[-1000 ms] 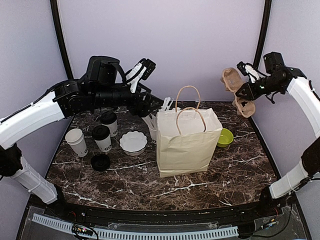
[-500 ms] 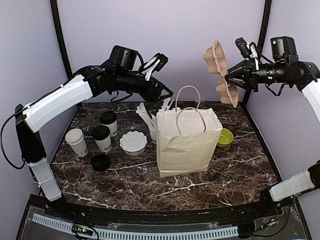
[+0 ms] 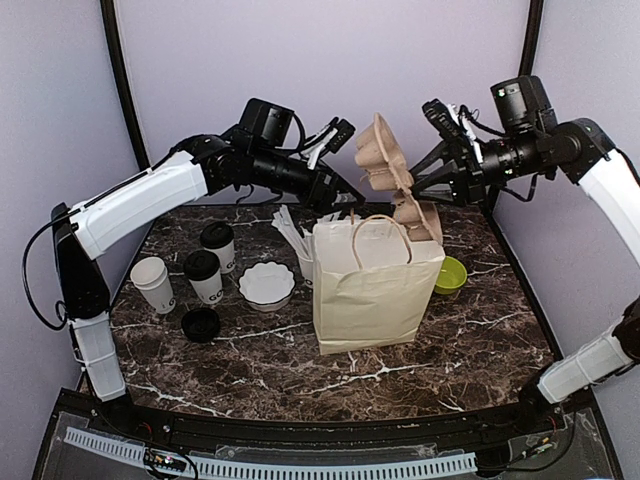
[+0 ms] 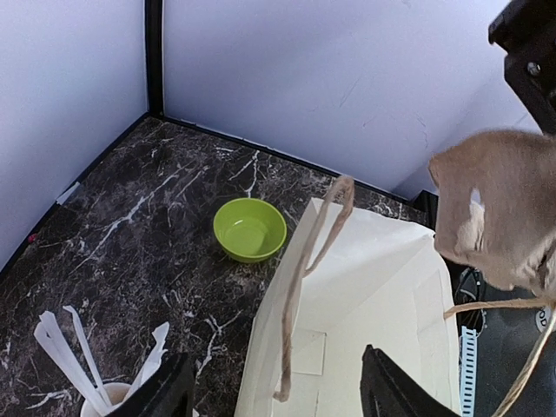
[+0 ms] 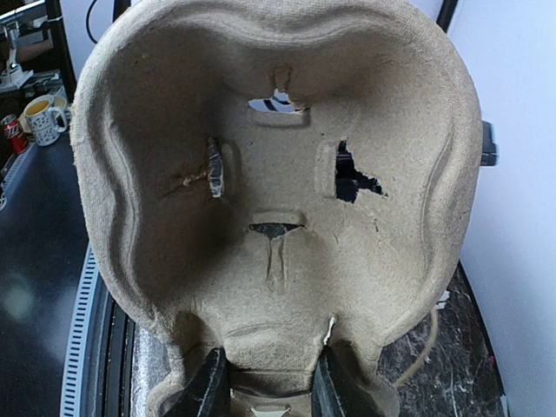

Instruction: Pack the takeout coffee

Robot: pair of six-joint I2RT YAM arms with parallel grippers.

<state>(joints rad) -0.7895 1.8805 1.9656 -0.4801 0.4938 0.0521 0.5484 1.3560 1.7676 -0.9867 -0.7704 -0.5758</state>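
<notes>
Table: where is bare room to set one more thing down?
The table is bare along its near edge, in front of the paper bag, and on the right, in front of the green bowl. The left is crowded: two lidded cups, open cup, scalloped bowl, loose lid.

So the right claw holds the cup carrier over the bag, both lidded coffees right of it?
No: the top view shows the rear coffee and front coffee left of the bag. The right claw does hold the cup carrier.
</notes>
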